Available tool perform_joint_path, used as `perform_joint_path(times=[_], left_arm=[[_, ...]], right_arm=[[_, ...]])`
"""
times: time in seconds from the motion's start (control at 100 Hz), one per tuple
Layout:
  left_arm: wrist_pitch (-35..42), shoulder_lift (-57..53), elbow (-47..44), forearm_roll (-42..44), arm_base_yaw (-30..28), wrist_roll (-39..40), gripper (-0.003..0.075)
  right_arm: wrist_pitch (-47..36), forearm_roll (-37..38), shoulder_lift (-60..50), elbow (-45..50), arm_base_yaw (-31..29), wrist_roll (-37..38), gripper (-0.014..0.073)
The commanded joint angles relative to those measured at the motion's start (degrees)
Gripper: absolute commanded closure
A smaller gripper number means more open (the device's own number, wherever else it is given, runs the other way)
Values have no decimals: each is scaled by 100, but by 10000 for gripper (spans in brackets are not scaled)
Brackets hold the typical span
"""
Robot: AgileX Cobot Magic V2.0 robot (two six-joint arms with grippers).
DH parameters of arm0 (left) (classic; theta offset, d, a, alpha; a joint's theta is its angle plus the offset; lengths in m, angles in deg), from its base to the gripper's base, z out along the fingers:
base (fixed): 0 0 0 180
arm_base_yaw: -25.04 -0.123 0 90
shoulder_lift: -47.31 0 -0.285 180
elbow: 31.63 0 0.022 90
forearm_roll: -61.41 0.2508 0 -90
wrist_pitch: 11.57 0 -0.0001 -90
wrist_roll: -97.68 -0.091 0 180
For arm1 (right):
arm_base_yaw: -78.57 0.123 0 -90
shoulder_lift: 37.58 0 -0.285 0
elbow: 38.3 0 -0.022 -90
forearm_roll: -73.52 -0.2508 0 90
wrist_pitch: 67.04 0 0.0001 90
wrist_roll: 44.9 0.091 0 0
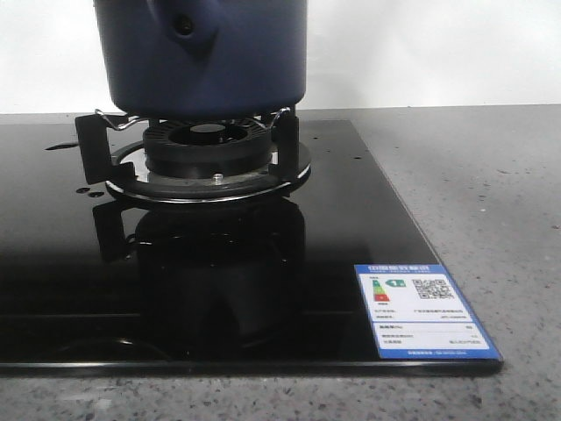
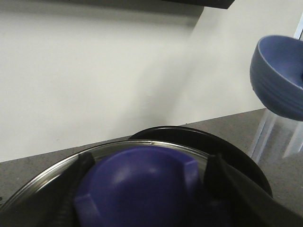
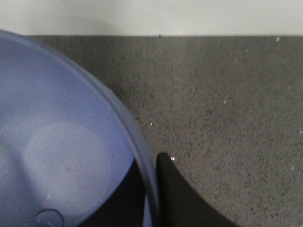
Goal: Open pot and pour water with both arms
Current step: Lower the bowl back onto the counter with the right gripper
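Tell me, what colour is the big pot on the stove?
Dark navy blue and shiny. The pot shows best in the front view, sitting on the black burner.

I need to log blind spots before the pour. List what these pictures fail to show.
- Front view: the pot's top and lid are cut off by the upper edge; neither arm appears.
- Front view: the sticker's text is too small to read.
- Left wrist view: the knob is blurred; tool contact is unclear.
- Right wrist view: water inside is undeterminable.
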Motion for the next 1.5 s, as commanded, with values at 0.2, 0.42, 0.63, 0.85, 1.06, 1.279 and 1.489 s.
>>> perform_joint_path(times=[0.2,0.42,0.63,0.85,1.06,1.279,1.489], left_arm=[[-158,294,654,-415,513,-452,405],[-270,861,1292,-415,838,-473,405],[-291,1466,1770,-415,1072,-473,405],[-331,2094,2077,-415,1171,-489,405],[-663,2601,2445,-415,1171,-499,405],[-716,2797,2499,-160,1171,-499,405],[-695,2823,2499,-115,1171,-777,405]], right_arm=[[-52,-605,-648,1897,-805,-323,637],[-535,-605,-1035,3348,-853,-529,637],[-823,-594,-1210,3928,-853,-529,637],[-643,-555,-1224,3940,-853,-529,604],[-634,-555,-1288,3940,-853,-539,343],[-799,-432,-1547,3895,-853,-561,285],[-1173,-539,-2410,3440,-853,-561,307]])
